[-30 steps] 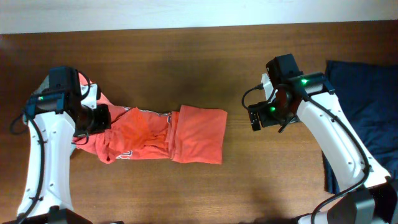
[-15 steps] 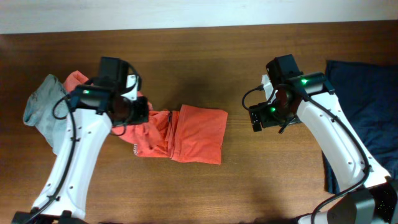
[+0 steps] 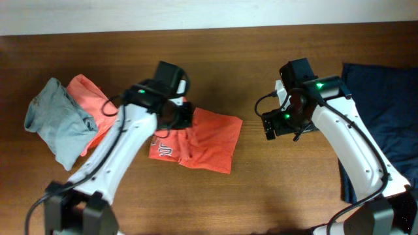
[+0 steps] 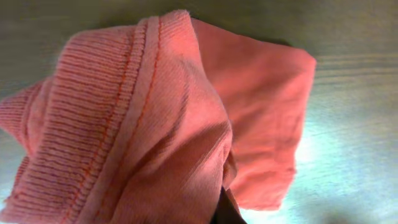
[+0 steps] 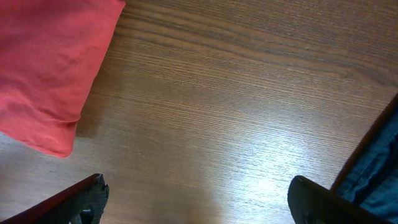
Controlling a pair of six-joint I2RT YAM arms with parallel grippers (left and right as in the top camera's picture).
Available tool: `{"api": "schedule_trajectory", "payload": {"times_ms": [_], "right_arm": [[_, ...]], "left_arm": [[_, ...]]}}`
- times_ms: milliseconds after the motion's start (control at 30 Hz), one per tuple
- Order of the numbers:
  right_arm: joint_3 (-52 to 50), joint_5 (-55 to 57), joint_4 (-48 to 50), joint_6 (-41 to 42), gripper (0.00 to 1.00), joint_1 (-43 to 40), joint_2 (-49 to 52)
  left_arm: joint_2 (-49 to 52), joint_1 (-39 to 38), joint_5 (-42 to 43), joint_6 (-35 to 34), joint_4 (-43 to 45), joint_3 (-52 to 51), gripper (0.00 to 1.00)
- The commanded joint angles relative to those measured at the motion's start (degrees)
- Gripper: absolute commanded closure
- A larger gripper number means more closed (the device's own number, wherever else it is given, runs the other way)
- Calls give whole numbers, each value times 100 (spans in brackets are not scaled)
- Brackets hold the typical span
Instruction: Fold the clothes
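The coral-orange T-shirt [image 3: 209, 138] lies half-folded at the table's middle, white lettering showing at its lower left. My left gripper [image 3: 177, 116] is shut on its ribbed edge, carried over the shirt's left part. In the left wrist view the held fabric [image 4: 143, 124] covers the left half of the frame and hides the jaws. My right gripper [image 3: 277, 124] hangs open and empty above bare wood, right of the shirt. The right wrist view shows the shirt's corner [image 5: 50, 74] at upper left. A second coral piece [image 3: 88, 98] and a grey-teal piece [image 3: 59, 121] lie at the left. A navy piece [image 3: 385, 111] lies at the right.
The wooden table [image 3: 261, 189] runs to a pale wall at the back. The navy fabric's edge [image 5: 379, 180] shows at the right of the right wrist view.
My left arm has swung right from the table's left side, dragging the shirt's left end over onto its middle. The grey-teal and coral pieces at the left are uncovered. The right arm has not moved.
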Motion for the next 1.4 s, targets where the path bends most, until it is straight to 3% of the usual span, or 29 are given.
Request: {"api": "schedule_trajectory", "payload": {"times_ms": [0, 233, 567, 633, 700, 833, 967, 1200, 1300, 1367], "right_arm": [[50, -35, -31, 90, 2, -33, 2], [50, -184, -44, 85, 2, -33, 2], [50, -208, -66, 87, 2, -33, 2], [50, -208, -66, 87, 2, -33, 2], [50, -208, -66, 85, 2, -33, 2], [50, -205, -42, 85, 2, -33, 2], [50, -205, -37, 87, 1, -33, 2], [50, -564, -26, -166, 1, -31, 2], [50, -1473, 87, -621, 9, -26, 2], [50, -2129, 243, -811, 35, 11, 2]], "left_arm": [[107, -299, 321, -264, 192, 111, 99], [107, -496, 385, -892, 275, 114, 99], [256, -855, 457, -953, 638, 111, 99], [367, -960, 457, -953, 682, 111, 91], [511, -1108, 533, -953, 765, 111, 66], [621, -1314, 1036, -693, 977, 114, 49], [564, -1331, 898, -184, 717, 321, 48], [155, -684, -503, -177, -140, 658, 49], [-59, -184, -691, -179, -133, 658, 49], [-90, 201, -713, -177, -129, 656, 49]]}}
